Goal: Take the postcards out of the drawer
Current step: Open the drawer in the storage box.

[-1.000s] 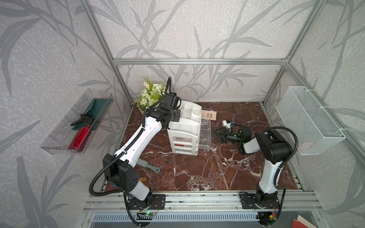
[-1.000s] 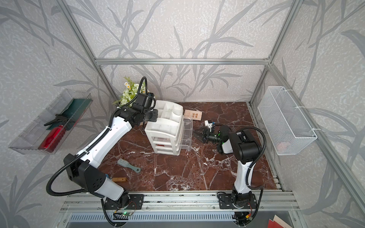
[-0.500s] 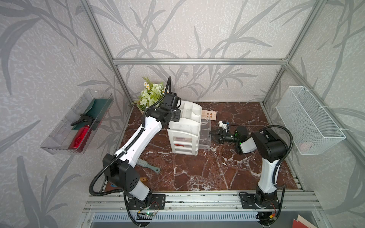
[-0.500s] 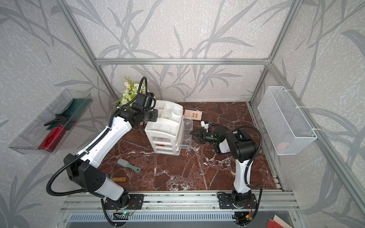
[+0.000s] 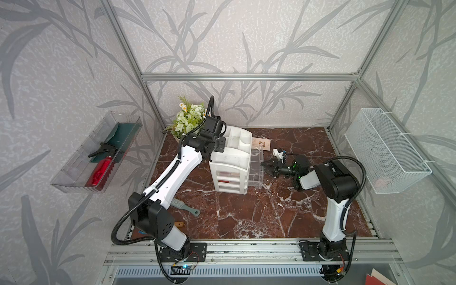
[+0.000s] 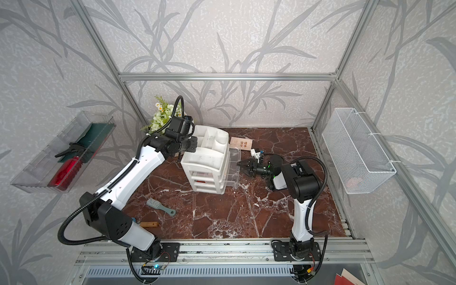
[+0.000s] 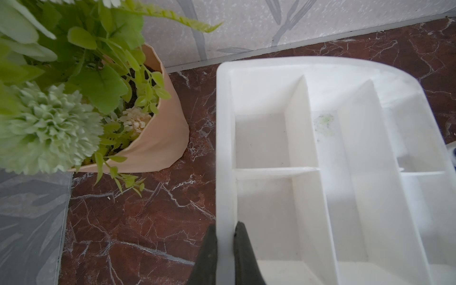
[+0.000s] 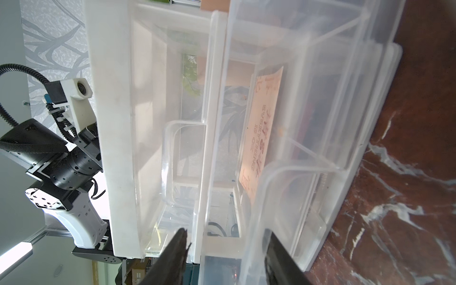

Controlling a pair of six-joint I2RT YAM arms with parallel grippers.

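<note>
**Right arm at the open drawer, 1 card already out**

The left gripper is pressed together on the side wall of the white organizer, 1 finger inside the top tray and 1 outside. This looks like a bracing hold so the unit does not slide.

The right gripper sits at the clear drawer pulled out of the organizer's side. Its jaws are spread and straddle the drawer's front edge, and the wrist view does not show either finger pressing on the plastic. Several clear tiers overlap there, so the exact tier between the jaws cannot be told.

1 cream postcard with dark red characters lies flat on a drawer floor, deeper in than the fingertips. A second cream card lies on the marble tabletop just behind the organizer, so about 1 of 3 seems done. Red shows through the organizer's near face in both top views, but it is too small to call it the red card.

The step in hand appears to be reaching the next card in the drawer. The next move calls for enough drawer opening to admit the fingers, then a low, shallow approach. 1 fingertip must slip under the thin card's edge, since a card lying flat offers nothing to pinch from above. The left hold should stay firm during this.
</note>
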